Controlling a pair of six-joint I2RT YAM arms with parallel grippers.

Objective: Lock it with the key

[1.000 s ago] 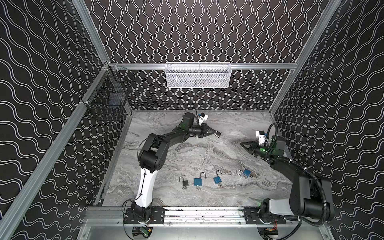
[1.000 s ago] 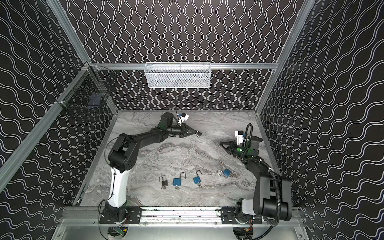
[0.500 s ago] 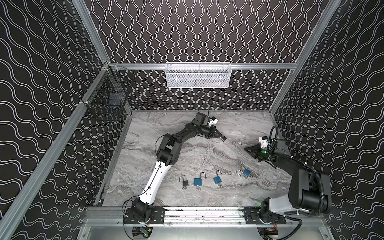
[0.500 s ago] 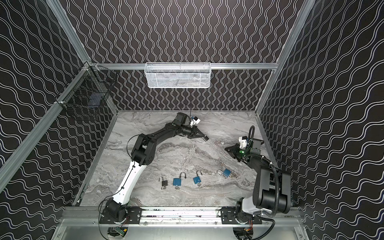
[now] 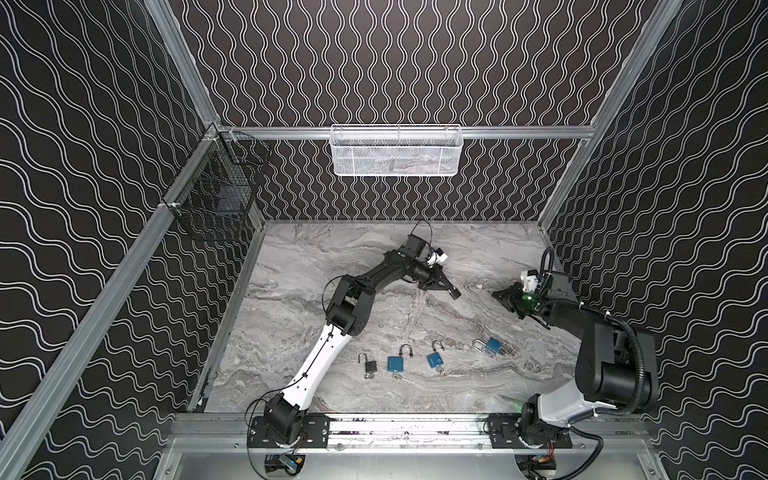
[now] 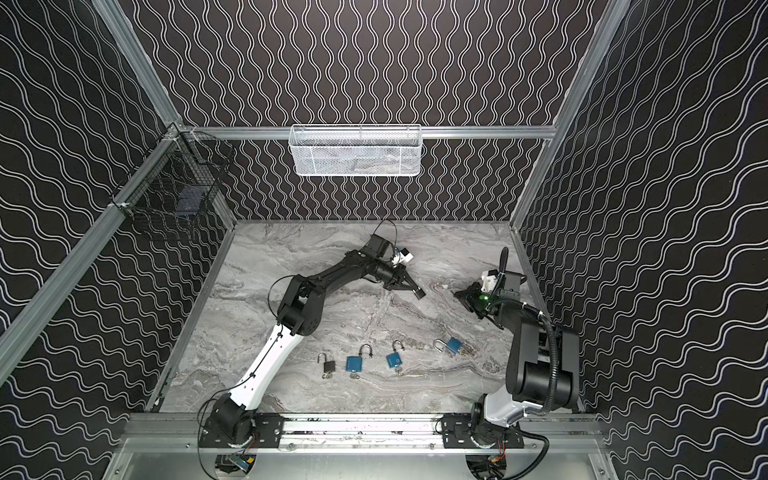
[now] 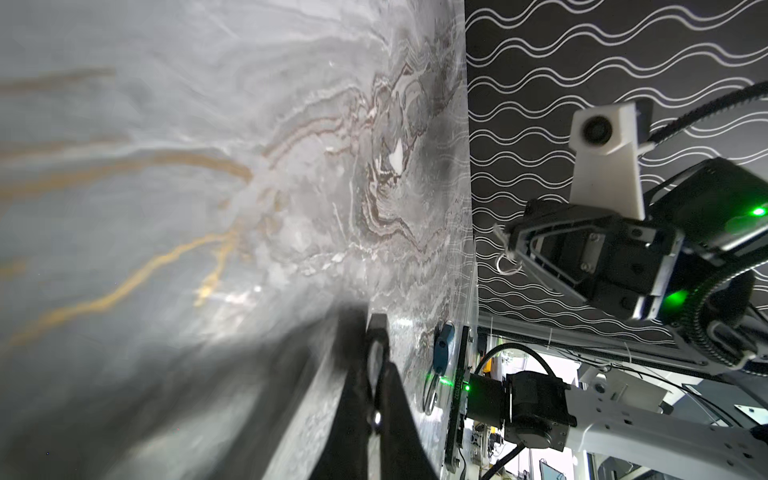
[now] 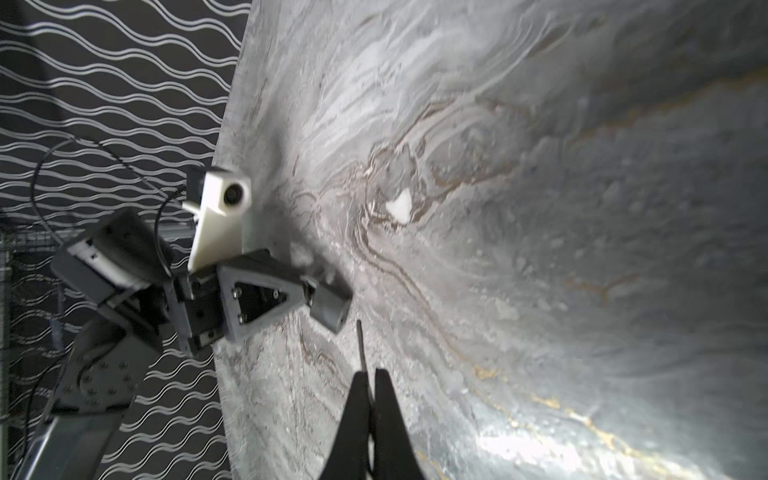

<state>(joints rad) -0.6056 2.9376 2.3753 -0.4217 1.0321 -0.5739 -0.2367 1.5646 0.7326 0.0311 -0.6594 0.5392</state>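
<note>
My left gripper (image 5: 455, 293) is over the middle of the marble table, shut on a dark grey lock (image 8: 330, 305). The lock's end face has a small hole and points toward the right arm. My right gripper (image 5: 496, 296) faces it from the right and is shut on the key. The key's thin metal blade (image 8: 360, 343) sticks out past the fingertips, and a wire ring (image 7: 508, 264) hangs from them. The blade tip stops a short gap below the lock, not touching. In the left wrist view the lock shows edge-on between the jaws (image 7: 376, 357).
Near the front of the table lie a black padlock (image 5: 369, 365) and three blue padlocks (image 5: 397, 363) (image 5: 435, 358) (image 5: 492, 345), shackles up but for the rightmost, which points left, each with keys. A white mesh basket (image 5: 395, 149) hangs on the back wall. A black wire basket (image 5: 216, 199) hangs at the left.
The left arm has stretched out, carrying its lock rightward and nearer, toward the right gripper. The right gripper has drawn back slightly to the right. Both stay shut.
</note>
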